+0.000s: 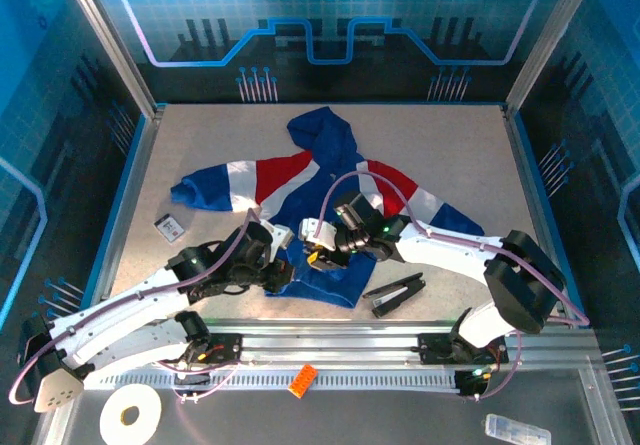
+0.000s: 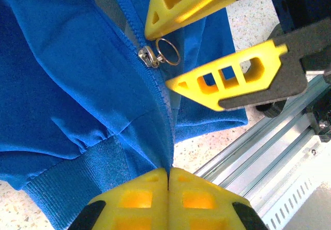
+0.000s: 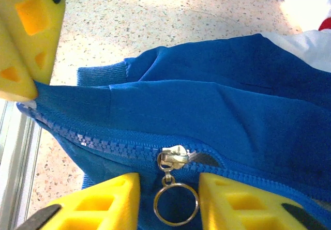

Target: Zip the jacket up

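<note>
The left gripper [image 2: 168, 174] has its yellow fingers pressed together on the bottom edge of the blue jacket [image 2: 67, 85] — right where the zipper line ends. Higher up sits the zipper slider [image 2: 148, 57], its ring pull [image 2: 168, 51] between the parted fingers of the right gripper [image 2: 159, 57] — unpinched. An aluminium rail [image 2: 258, 152] runs alongside.

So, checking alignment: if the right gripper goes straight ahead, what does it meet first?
Probably the pull ring, hanging between the right gripper's open jaws, then the zipper slider on the jacket.
</note>
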Controlling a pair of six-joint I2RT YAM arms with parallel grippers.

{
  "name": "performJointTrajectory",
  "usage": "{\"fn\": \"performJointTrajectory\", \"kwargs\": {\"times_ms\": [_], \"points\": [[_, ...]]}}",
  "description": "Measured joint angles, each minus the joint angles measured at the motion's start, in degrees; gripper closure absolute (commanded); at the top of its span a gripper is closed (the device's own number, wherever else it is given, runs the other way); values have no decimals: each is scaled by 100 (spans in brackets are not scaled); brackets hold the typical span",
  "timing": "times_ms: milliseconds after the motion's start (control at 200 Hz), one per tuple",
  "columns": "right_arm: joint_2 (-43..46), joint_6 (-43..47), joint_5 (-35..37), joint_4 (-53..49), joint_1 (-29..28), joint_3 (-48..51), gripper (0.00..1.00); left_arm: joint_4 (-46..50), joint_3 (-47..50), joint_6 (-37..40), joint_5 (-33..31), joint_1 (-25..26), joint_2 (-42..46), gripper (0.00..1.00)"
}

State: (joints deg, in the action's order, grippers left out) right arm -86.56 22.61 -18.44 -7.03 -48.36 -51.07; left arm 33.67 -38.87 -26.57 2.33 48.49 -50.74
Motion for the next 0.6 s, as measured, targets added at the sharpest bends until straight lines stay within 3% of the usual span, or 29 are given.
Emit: {"fn": "performJointTrajectory", "kwargs": {"times_ms": [150,265,340,425,600], "points": [[2,42,52,22,0,-2,73,50,-15,9,-2,0,-20,100],[2,109,153,24,-2,0,58,63,-39,17,-2,0,-22,100],[2,140,221,22,-13,0,55,79,-52,20,-2,0,-22,100],[0,164,317,22,-72,0,56,107,-81,20,-2,0,-22,100],[-9,227,525,28,-225,0,70,125,-96,17,-2,0,-22,100]]}}
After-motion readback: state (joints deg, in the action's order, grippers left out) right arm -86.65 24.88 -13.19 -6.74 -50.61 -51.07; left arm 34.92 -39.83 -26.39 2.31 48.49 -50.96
